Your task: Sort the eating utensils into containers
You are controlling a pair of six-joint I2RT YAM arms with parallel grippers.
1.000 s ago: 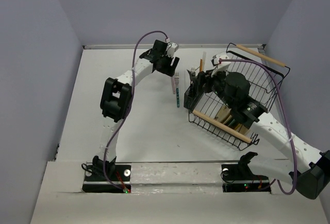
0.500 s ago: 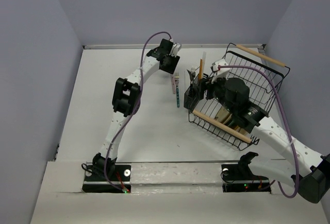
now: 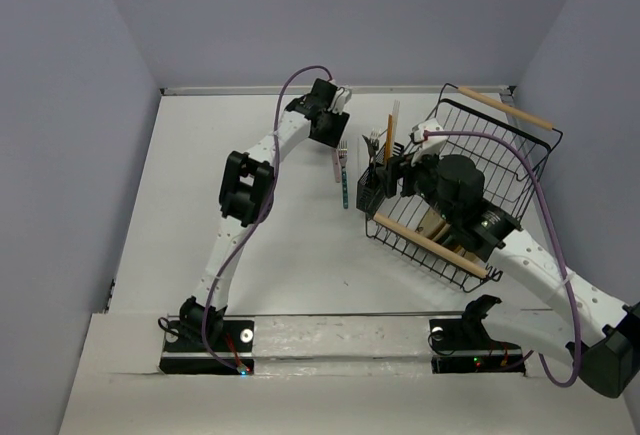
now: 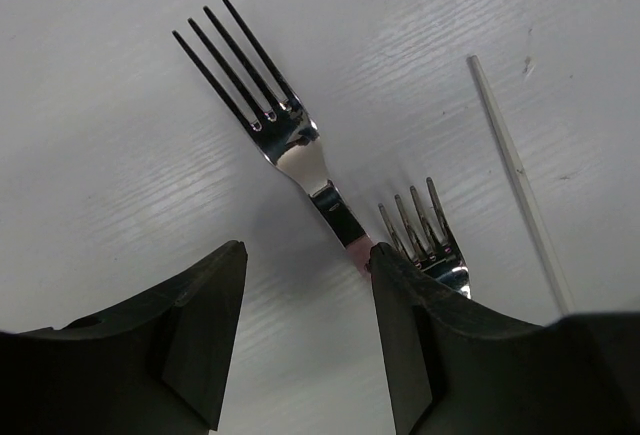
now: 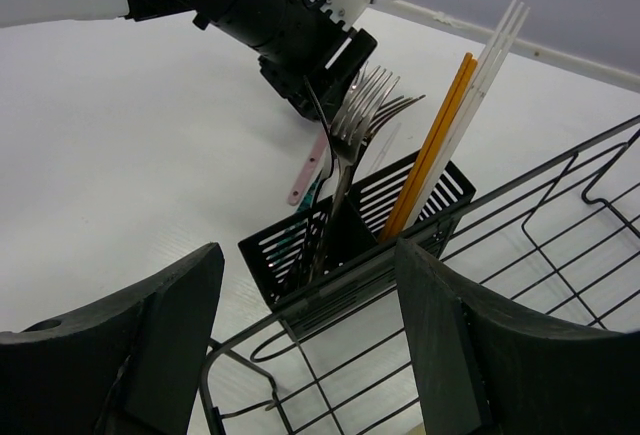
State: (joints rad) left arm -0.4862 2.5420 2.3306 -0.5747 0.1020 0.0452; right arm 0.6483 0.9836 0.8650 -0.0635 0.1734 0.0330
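Note:
A pink-handled fork lies on the white table with a second fork's tines beside it. My left gripper is open and empty just above them, its right finger covering the pink handle. From above, the left gripper hovers over the pink fork and the teal fork. The black slotted holder holds several silver forks, orange chopsticks and white chopsticks. My right gripper is open and empty, close to the holder.
A big black wire rack with wooden handles stands at the right, the holder hanging on its left side. A loose white chopstick lies on the table right of the forks. The back wall is close behind the left gripper.
The left arm has stretched out and its gripper has shifted slightly right over the two forks. The right gripper has barely moved. Nothing was taken hold of.

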